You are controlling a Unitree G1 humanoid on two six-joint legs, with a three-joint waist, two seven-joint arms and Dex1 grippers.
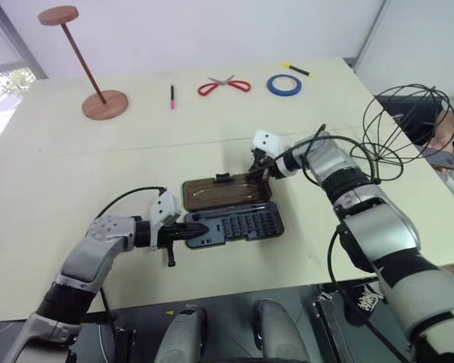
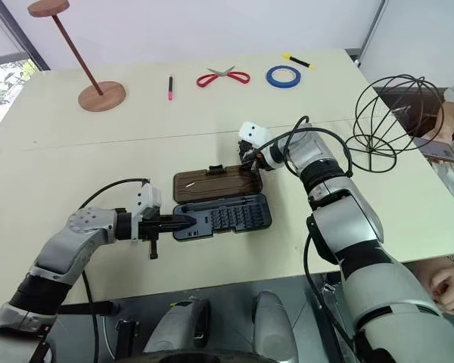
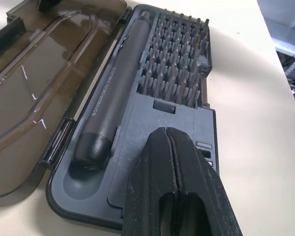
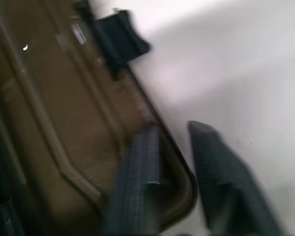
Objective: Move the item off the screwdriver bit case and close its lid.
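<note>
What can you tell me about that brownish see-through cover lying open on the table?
The lid is smoky brown translucent plastic, rectangular with rounded corners, a small dark latch on its far edge. It lies flat open on the table, hinged to the dark grey bit case beside it. The right gripper straddles its corner, one finger over the lid, one outside the rim.

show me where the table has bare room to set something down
Bare: the wide stretch between the wooden stand and the open case, and the near edge in front of the case. Crowded: around the lid with both grippers, and the far row, scissors to tape roll.
</note>
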